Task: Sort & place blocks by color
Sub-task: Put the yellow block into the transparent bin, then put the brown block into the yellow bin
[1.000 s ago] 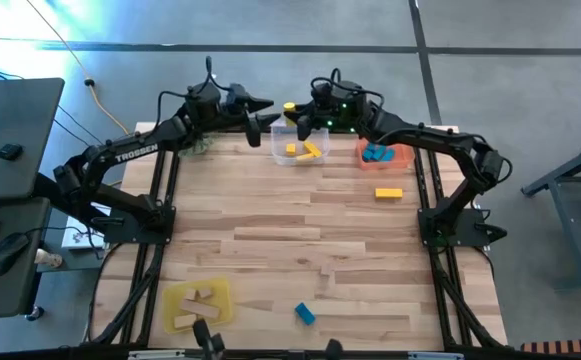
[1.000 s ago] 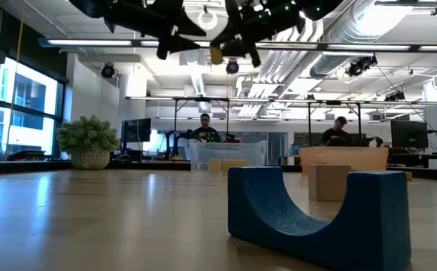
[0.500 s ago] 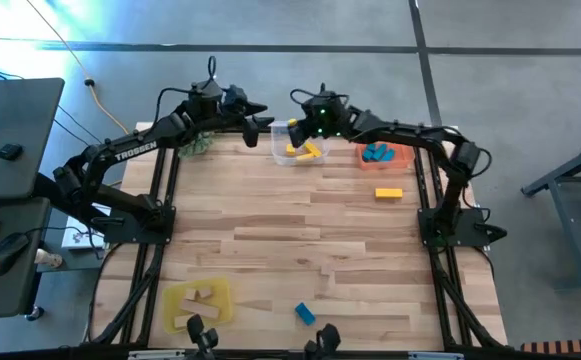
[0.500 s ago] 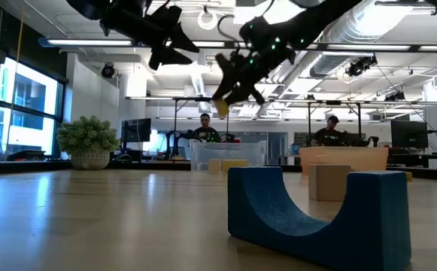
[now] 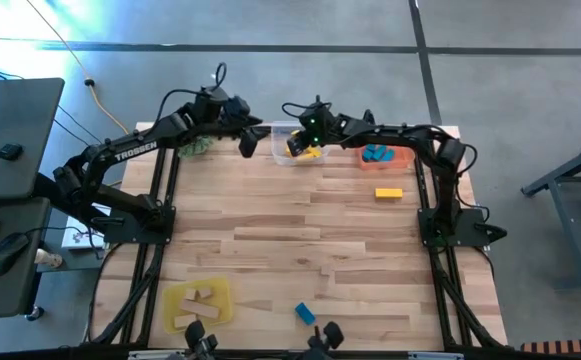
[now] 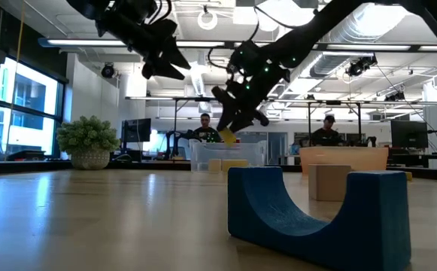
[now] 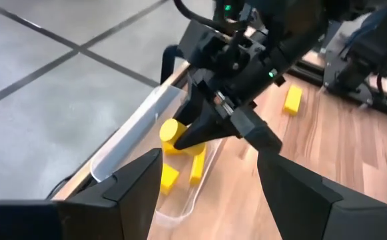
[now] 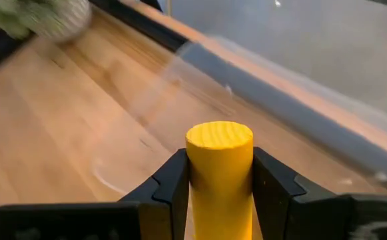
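My right gripper (image 5: 294,143) hangs over the clear tray (image 5: 281,155) at the table's far edge, shut on a yellow round block (image 8: 218,167). Three more yellow blocks (image 7: 170,179) lie in that tray. My left gripper (image 5: 249,140) hovers open just left of the tray, holding nothing, and its wrist view looks at the right gripper (image 7: 200,130). Blue blocks (image 5: 375,153) lie in the orange tray. A yellow bar (image 5: 388,193) lies on the table near it. A blue arch block (image 6: 316,214) rests near the front edge. My right gripper pinches the yellow round block's curved side (image 8: 220,193) between its two fingers (image 8: 173,187). The block's flat end (image 8: 219,135) sticks out past the fingertips. The fingers slant down toward the far left. The block (image 7: 172,130) hangs clear above the clear tray.
A yellow tray (image 5: 198,302) with plain wood blocks sits at the near left. A green plant (image 5: 195,145) stands at the far left corner behind my left gripper. A plain wood block (image 6: 329,181) stands behind the blue arch. People sit in the room beyond the table.
My right gripper has sunk toward the clear tray and tipped its fingers downward, carrying the yellow round block with it. My left gripper has tipped downward and sunk slightly beside the tray, staying open.
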